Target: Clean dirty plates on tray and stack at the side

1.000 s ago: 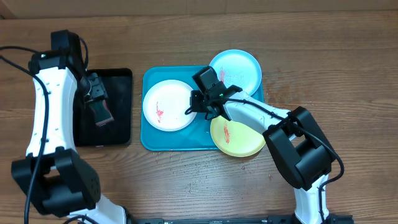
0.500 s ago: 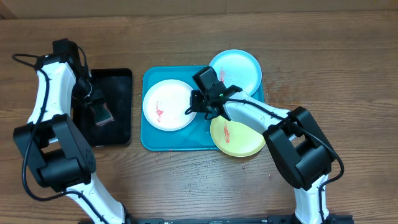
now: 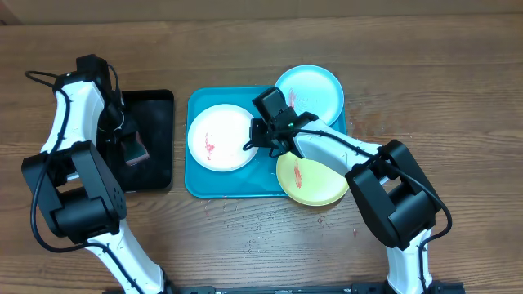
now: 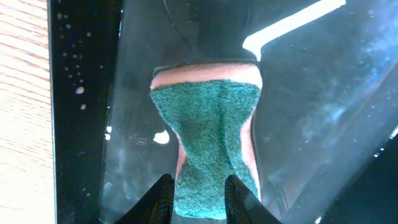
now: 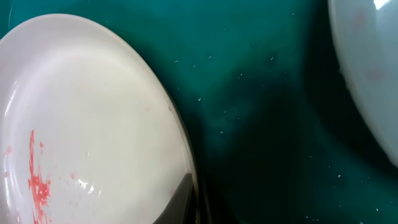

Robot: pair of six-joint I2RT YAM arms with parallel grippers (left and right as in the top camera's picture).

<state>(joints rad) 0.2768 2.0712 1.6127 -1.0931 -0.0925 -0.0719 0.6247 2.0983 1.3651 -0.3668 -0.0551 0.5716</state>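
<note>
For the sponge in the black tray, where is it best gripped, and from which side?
Grip the sponge across its narrow width, one finger on each long side, coming down from above. In the black tray its green scouring face is up and both long sides are free. It is soft: the left gripper pinches it so, and it narrows to a waist.

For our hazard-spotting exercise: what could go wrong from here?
The left gripper pinches the green sponge only near one end; it may slip out. The right gripper sits shut at the rim of the round white plastic plate; scrubbing could tip it. The yellow-green plate overhangs the teal rectangular tray; a nudge could tip it.
</note>
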